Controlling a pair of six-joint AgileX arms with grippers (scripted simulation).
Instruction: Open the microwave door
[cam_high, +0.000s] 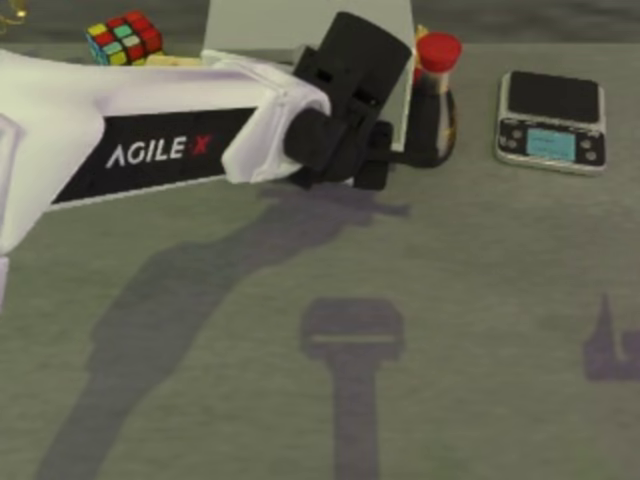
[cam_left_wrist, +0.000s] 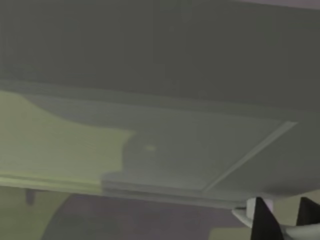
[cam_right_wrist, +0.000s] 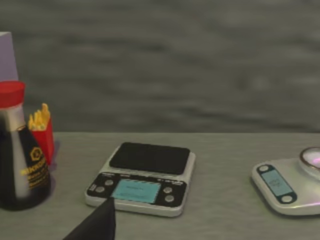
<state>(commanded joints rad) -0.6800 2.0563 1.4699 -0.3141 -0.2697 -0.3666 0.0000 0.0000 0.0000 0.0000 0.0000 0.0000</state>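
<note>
Grey-green tabletop (cam_high: 480, 300) under a dim, dark backdrop carries the long shadows of both AgileX arms across its near half. Largest on it is the microwave (cam_high: 270, 25), a light-grey box at the far edge, left of centre in the top view and mostly hidden beneath the left arm. The microwave door (cam_left_wrist: 165, 145) fills the left wrist view at very close range as a flat pale panel with a raised frame line; whether it sits flush or ajar cannot be told from these views. The left arm's white forearm reaches in from the left edge, and the left gripper (cam_high: 385, 150) sits at the front of the appliance near its right end. Two dark fingertips (cam_left_wrist: 262, 220) show with a gap between them, close under a pale ledge at the appliance's lower edge; whether they pinch anything cannot be told. Just right of the gripper stands a dark soy sauce bottle (cam_high: 436, 95) with a red cap, a red carton of fries (cam_right_wrist: 42, 132) behind it. Farther right lies a black-and-silver scale (cam_high: 551, 120), and beyond it a white scale (cam_right_wrist: 287, 185). A colourful puzzle cube (cam_high: 122, 38) sits left of the microwave. The right gripper (cam_right_wrist: 97, 222) shows only one dark finger, its spread impossible to tell.
</note>
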